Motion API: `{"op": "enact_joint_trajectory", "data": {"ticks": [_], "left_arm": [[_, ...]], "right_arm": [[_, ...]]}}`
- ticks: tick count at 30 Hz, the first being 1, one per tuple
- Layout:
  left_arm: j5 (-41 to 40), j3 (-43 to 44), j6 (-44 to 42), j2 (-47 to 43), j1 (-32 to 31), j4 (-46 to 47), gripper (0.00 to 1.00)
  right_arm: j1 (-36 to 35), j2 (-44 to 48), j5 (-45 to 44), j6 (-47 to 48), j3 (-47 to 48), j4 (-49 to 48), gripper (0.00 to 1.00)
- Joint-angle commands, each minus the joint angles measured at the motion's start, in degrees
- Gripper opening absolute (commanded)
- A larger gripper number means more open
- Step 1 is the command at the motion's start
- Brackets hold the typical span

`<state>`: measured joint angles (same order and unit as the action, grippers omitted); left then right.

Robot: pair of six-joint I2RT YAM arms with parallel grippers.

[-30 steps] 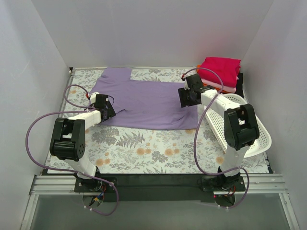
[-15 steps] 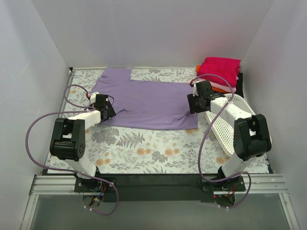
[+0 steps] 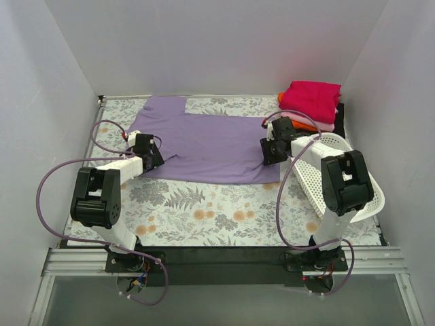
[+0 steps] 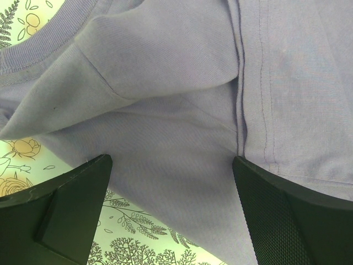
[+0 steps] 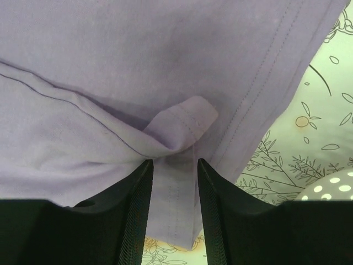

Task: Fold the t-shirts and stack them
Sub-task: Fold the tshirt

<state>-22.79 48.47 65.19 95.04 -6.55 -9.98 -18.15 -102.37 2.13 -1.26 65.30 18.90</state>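
Observation:
The lavender-purple t-shirt (image 3: 204, 142) lies spread on the floral tablecloth, its body flat, a sleeve toward the far left. My left gripper (image 3: 155, 157) is open over the shirt's near-left edge; in the left wrist view (image 4: 172, 160) its jaws stand wide apart above the cloth (image 4: 165, 83). My right gripper (image 3: 269, 155) is at the shirt's right hem. In the right wrist view (image 5: 175, 161) its jaws are narrowed with a gap left, a strip of hem lying between them and a small fold (image 5: 185, 118) bunched at the tips. Folded shirts are stacked at the far right, magenta (image 3: 311, 98) on top, with orange (image 3: 299, 124) below.
A white lattice basket (image 3: 343, 187) lies tilted at the right, under my right arm; its dotted rim shows in the right wrist view (image 5: 336, 187). White walls enclose the table. Purple cables loop from both arms.
My right gripper swung right, then came back left and nearer onto the shirt's right hem. The left arm and the shirt have not visibly moved.

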Motion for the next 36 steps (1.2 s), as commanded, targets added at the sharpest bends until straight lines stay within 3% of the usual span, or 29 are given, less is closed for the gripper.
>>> {"op": "enact_joint_trajectory", "data": {"ticks": [1, 14, 25, 36], "left_arm": [[-0.1, -1.0, -0.2, -1.7, 0.0, -0.9, 0.84], [-0.1, -1.0, -0.3, -1.7, 0.0, -0.9, 0.84], [0.0, -1.0, -0.4, -1.8, 0.0, -0.9, 0.84], [-1.9, -0.2, -0.3, 1.4, 0.0, -1.4, 0.84]], "right_arm": [[-0.2, -0.7, 1.3, 0.6, 3.0, -2.6, 0.33], [-0.2, -3.8, 0.7, 0.7, 3.7, -3.0, 0.25], [-0.2, -4.9, -1.9, 0.6, 3.7, -1.9, 0.01], [-0.1, 2.3, -11.8, -0.7, 1.8, 0.5, 0.01]]}}
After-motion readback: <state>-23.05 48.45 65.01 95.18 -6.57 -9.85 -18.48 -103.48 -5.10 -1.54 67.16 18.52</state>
